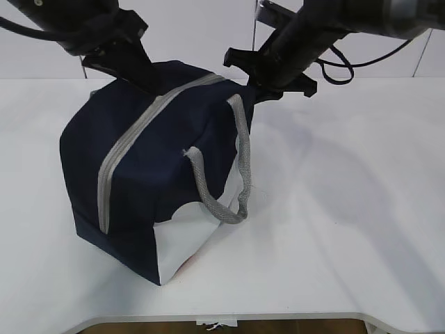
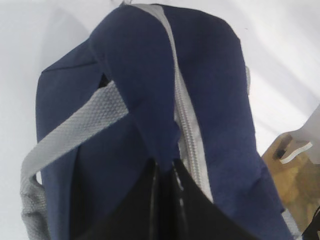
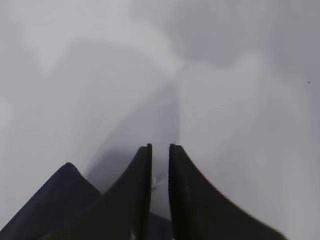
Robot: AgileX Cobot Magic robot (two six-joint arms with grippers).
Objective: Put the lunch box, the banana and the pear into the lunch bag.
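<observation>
So the lunch bag (image 1: 149,177) sits on the left half of the table (image 1: 348,209), with its back end up near the far edge. The grey zipper (image 1: 128,136) is run shut along the whole top. It runs from the far end, where both arms are, down toward the near edge, so that's the bag's long axis and it points away from the tools.

The left tool (image 2: 165,172) is pinched shut on a fold of navy fabric at the far end of the bag, just left of the zipper line. The grey handle (image 2: 75,130) passes beside it and isn't in the grip.

The right tool (image 3: 160,160) hangs just behind the bag's far right corner. Its fingers (image 3: 187,200) show a narrow gap with nothing clearly between them. There's a small pale glint down low in the gap, but I can't tell what it is.

No lunch box, banana or pear in sight, so I'd guess they're already inside. What matters next is that the bag lies just in front of the right tool, while the left one holds the bag's far end.
</observation>
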